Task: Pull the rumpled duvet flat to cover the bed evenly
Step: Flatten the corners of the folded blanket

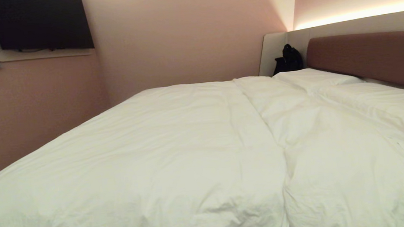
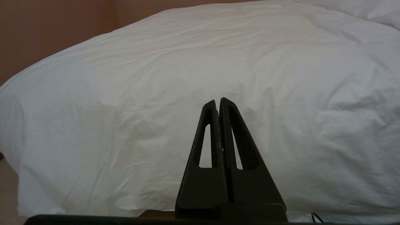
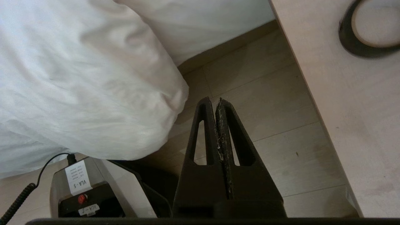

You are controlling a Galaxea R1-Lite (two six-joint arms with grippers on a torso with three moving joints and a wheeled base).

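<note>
The puffy white duvet (image 1: pixel 176 149) lies spread over the bed, reaching up to two flat pillows (image 1: pixel 383 107) below the brown headboard (image 1: pixel 370 56). A long crease runs down its right half. Its near side hangs over the bed's edge (image 2: pixel 156 125). My left gripper (image 2: pixel 217 100) is shut and empty, pointing level at that hanging side, apart from it. My right gripper (image 3: pixel 213 100) is shut with nothing in it, pointing down at the floor beside a hanging corner of the duvet (image 3: pixel 93 87). Neither arm shows in the head view.
A pale tabletop (image 3: pixel 350 93) with a dark ring (image 3: pixel 368 34) on it stands to the right of the bed. My base (image 3: pixel 90 190) with a coiled cable sits below the duvet corner. A black bag (image 1: pixel 288 59) rests by the headboard. Pink walls close the far side.
</note>
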